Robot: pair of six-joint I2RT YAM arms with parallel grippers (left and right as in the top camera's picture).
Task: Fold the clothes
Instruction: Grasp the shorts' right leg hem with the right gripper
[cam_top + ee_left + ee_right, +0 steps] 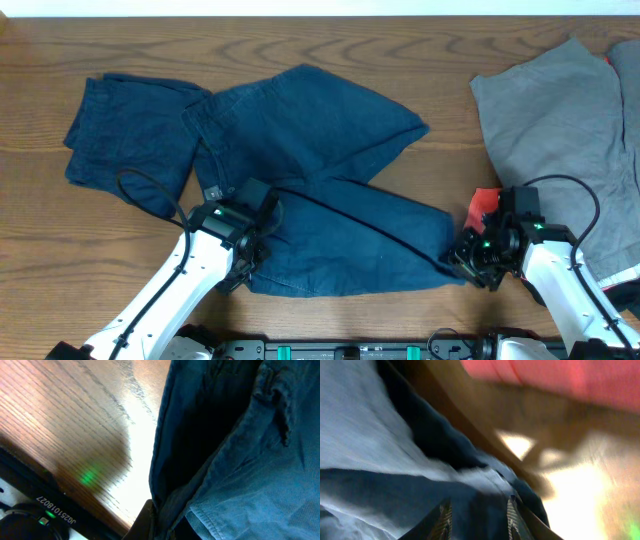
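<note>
- Navy shorts (330,170) lie spread and rumpled across the middle of the wooden counter (450,60). One leg reaches toward the upper right and the other toward the lower right.
- The left hand (250,235) holds up the lower left edge of these shorts, clenched on the cloth. In its wrist view the seamed edge rises from beside a dark finger (146,522), with bare wood to the left.
- The right hand (468,262) sits at the lower right corner of the same shorts, where the leg ends. Its wrist view shows two fingertips (443,520) standing on either side of a fold of navy cloth. The view is blurred, but the fingers are partly open, not pinched tight.
- A second navy garment (125,135) lies bunched at the far left, touching the shorts and up-left of the left hand.
- A grey garment (560,110) covers the right end of the counter. A red garment (485,203) peeks out just beside the right hand.
</note>
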